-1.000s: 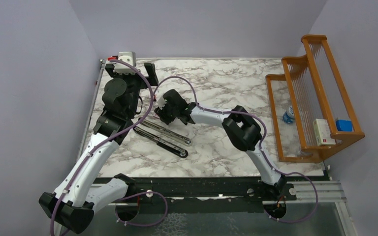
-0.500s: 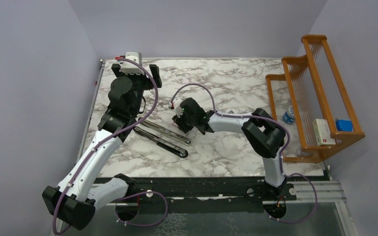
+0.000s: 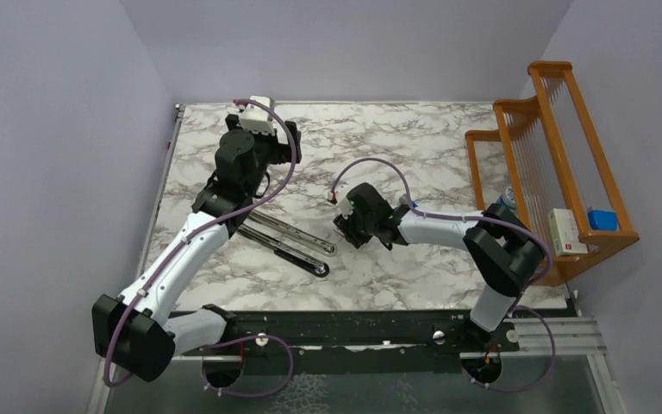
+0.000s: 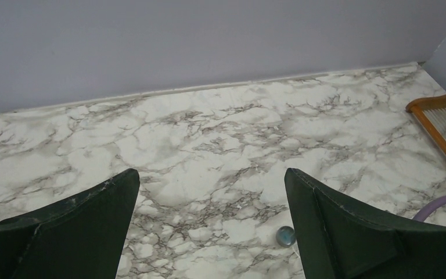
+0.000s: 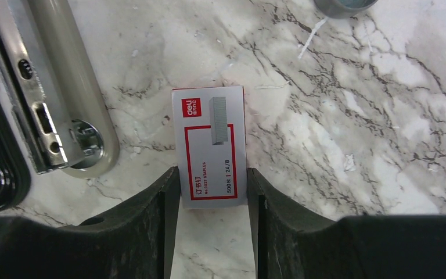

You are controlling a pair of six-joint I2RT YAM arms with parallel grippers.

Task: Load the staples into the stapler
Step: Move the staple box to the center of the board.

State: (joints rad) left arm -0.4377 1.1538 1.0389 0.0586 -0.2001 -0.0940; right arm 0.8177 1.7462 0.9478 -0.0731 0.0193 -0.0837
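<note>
Jaws of the right tool [image 5: 213, 180] clamp the staple box [image 5: 212, 139]: white, red-bordered, printed "deli", "STAPLES", "24/8". It lies flat mid-desk [image 5: 337, 116], just beside the opened chrome stapler [image 5: 64, 75]. Left tool [image 4: 212, 174] gapes wide, holding nothing, near the far edge.

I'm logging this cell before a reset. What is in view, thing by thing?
Table: one, white-grey marble, under everything.
Staplers: two, one silver and cream, one silver and black, opened flat, left of centre.
Staple box: one, white and red, flat on the table beside the staplers.
Disc: one, grey-blue, on the table.
Rack: one, orange wood, right edge.
Second box: one, white and red, in the rack.
Block: one, blue, in the rack.
Cylinder: one, blue-white, at the rack.
Left hand: open, above the table.
Right hand: closed on the staple box.
</note>
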